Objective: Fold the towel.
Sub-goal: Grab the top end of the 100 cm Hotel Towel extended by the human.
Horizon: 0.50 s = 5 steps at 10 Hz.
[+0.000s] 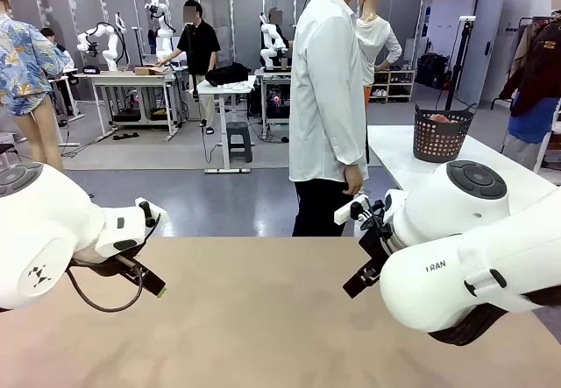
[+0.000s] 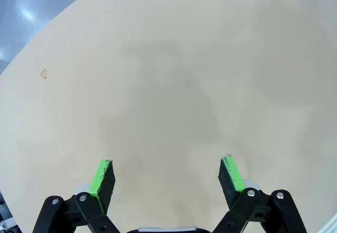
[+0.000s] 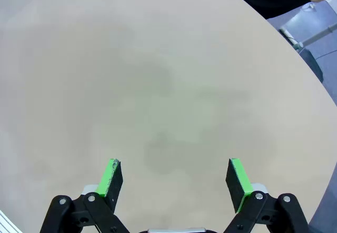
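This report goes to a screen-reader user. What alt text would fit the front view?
A white left arm and right arm flank a tan table, and a person in a white shirt stands at its far edge. Behind, a dark basket sits on a white table.

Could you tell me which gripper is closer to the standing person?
The right gripper; the person stands just beyond it, while the left gripper is farther off.

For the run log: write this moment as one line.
left gripper open above table | right gripper open above table | person standing at far edge
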{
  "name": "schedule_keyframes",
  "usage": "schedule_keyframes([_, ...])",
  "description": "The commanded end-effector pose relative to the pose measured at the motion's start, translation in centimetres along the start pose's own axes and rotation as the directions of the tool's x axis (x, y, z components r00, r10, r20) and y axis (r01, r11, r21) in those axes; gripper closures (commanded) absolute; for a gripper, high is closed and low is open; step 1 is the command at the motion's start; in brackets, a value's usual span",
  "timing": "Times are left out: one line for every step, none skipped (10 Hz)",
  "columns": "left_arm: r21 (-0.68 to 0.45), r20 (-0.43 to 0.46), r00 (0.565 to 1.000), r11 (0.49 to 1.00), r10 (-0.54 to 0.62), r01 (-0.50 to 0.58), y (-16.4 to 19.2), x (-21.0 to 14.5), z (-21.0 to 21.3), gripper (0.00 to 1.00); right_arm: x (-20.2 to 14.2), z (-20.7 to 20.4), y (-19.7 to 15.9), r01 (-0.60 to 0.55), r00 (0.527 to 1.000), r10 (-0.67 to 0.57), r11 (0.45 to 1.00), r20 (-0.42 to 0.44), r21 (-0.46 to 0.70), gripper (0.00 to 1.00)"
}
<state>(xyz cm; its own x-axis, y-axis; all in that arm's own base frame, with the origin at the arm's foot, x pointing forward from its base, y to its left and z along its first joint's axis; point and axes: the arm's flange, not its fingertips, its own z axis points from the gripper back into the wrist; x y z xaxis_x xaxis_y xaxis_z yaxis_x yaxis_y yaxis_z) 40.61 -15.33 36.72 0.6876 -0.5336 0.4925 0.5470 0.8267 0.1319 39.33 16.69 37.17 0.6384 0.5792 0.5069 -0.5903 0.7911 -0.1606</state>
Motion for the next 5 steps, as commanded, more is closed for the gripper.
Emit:
schedule_keyframes([0.000, 0.000, 1.000, 1.000, 0.001, -0.001, 0.0, 0.0, 0.0, 0.00, 0.0, 0.0, 0.0, 0.002, 1.000, -0.002, 1.000, 0.000, 0.000, 0.00])
schedule_keyframes([0.000, 0.000, 1.000, 1.000, 0.001, -0.001, 0.0, 0.0, 0.0, 0.00, 0.0, 0.0, 0.0, 0.002, 1.000, -0.002, 1.000, 0.000, 0.000, 0.00])
schedule_keyframes([0.000, 0.000, 1.000, 1.000, 0.001, -0.001, 0.0, 0.0, 0.0, 0.00, 0.0, 0.0, 0.0, 0.002, 1.000, -0.002, 1.000, 0.000, 0.000, 0.00])
schedule_keyframes([0.000, 0.000, 1.000, 1.000, 0.000, 0.000, 0.0, 0.0, 0.0, 0.00, 0.0, 0.0, 0.0, 0.000, 1.000, 0.000, 1.000, 0.000, 0.000, 0.00])
schedule_keyframes([-0.024, 0.029, 0.999, 0.999, -0.033, 0.034, 0.5, 1.8, 2.4, 0.00, 1.2, 1.8, -0.5, 0.002, 1.000, -0.002, 1.000, 0.021, 0.019, 0.00])
